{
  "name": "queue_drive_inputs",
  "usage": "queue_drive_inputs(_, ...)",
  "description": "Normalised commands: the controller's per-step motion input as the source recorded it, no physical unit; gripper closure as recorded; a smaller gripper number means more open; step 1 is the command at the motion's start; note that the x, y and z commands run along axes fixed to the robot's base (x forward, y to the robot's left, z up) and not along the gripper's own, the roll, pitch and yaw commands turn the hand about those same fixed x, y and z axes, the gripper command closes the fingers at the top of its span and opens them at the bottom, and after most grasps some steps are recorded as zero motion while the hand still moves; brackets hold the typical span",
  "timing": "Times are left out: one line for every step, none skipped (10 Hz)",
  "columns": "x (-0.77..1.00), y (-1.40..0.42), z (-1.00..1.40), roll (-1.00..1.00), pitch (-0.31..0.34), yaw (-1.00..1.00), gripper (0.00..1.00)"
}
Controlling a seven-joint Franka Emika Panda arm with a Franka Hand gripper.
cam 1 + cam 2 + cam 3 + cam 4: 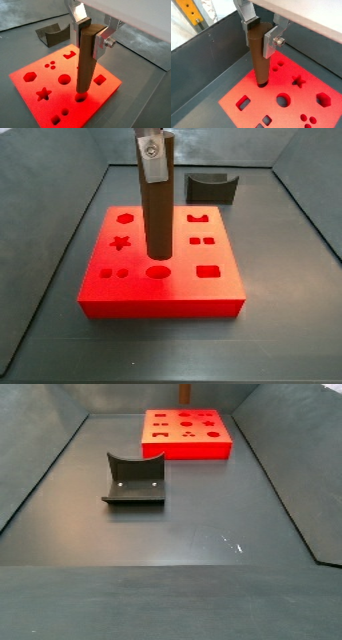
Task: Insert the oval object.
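The oval object, a long brown peg (85,65), stands upright in my gripper (90,36), which is shut on its upper end. It also shows in the other wrist view (258,57) and in a side view (156,218). Its lower end is just above a hole near the middle of one edge of the red block (40,80), (251,97), (160,298). The gripper (261,32), (151,163) is straight above the block. The silver fingers (100,44) clamp the peg from two sides.
The block has several other shaped holes, among them a star (122,242) and a hexagon (29,76). A dark grey U-shaped holder (210,186), (134,479), (53,34) stands on the floor apart from the block (187,446). Grey walls enclose the floor.
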Motion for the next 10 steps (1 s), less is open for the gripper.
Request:
queue_drive_inputs(0.0,0.0,0.0,0.03,0.0,0.0,1.0)
queue_drive_inputs(0.0,0.0,-0.04,0.0,0.0,0.0,1.0)
queue_drive_inputs(0.13,-0.07,-0.32,0.0,-0.034,0.0,1.0)
queue_drive_inputs(0.16,-0.03,-0.31,0.0,-0.036,0.0,1.0)
queue_drive_inputs(0.0,0.0,-0.11,0.0,0.0,0.02,1.0)
queue_drive_inputs(0.01,0.0,-0.09,0.0,0.0,0.0,1.0)
queue_drive_inputs(0.03,0.0,-0.18,0.0,0.0,0.03,1.0)
queue_drive_inputs(0.08,0.0,-0.2,0.05,0.0,0.03,1.0)
queue_drive_inputs(0.11,-0.03,-0.17,0.1,0.0,0.03,1.0)
queue_drive_inputs(0.13,-0.04,-0.15,0.11,0.0,0.02,1.0)
